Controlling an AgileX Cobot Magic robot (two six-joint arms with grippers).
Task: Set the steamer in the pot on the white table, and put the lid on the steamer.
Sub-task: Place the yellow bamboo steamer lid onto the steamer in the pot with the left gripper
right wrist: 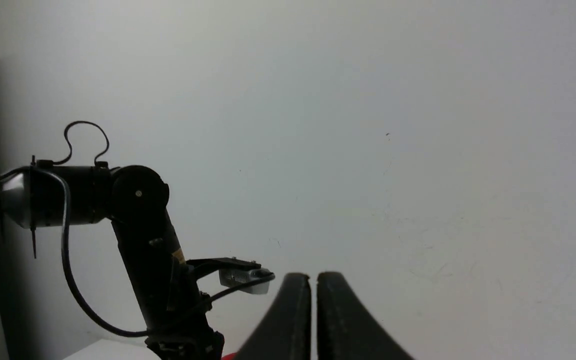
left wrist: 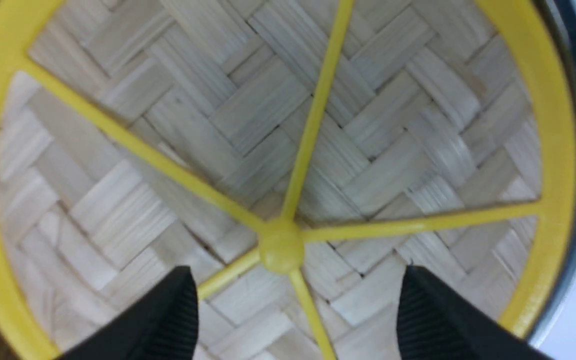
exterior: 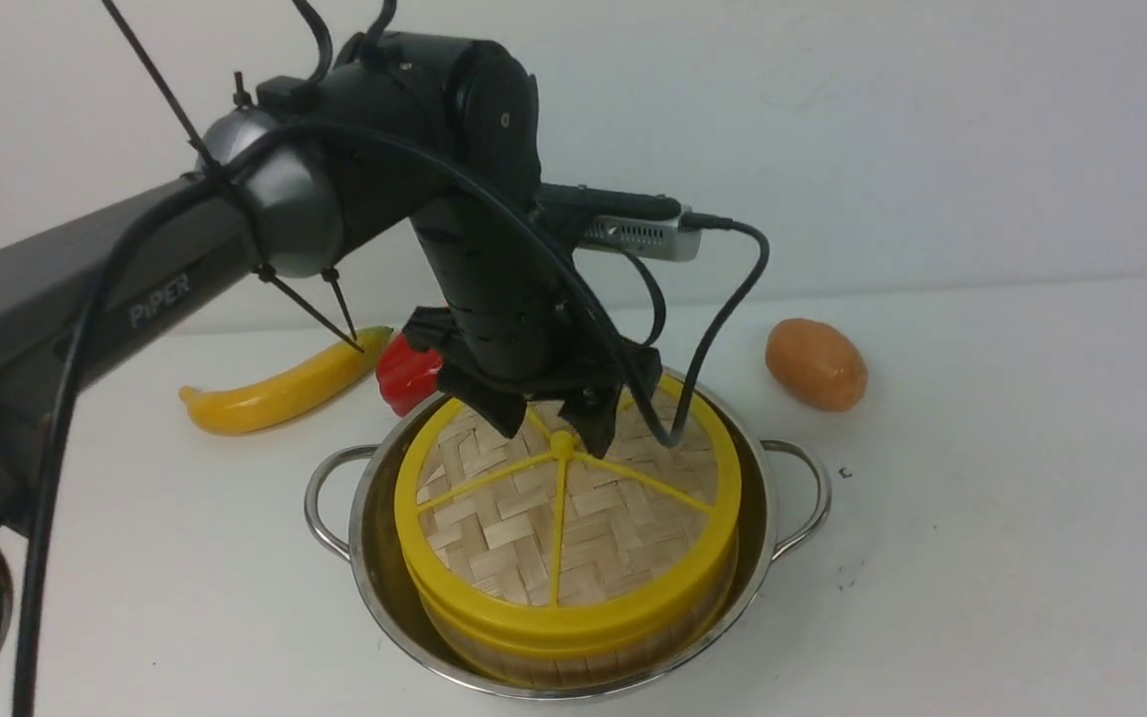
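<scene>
Above the lid (exterior: 534,528), left claw (exterior: 554,430) on "PiPER" arm (exterior: 115,299) gapes; right claw (right wrist: 314,282) closed.

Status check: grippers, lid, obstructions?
Left gripper open, straddling knob. Right gripper shut. Lid on steamer in pot. Nothing blocking.

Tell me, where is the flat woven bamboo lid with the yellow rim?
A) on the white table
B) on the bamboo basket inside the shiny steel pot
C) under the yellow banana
B: the yellow-rimmed woven lid sits on the bamboo basket inside the shiny steel pot.
</scene>
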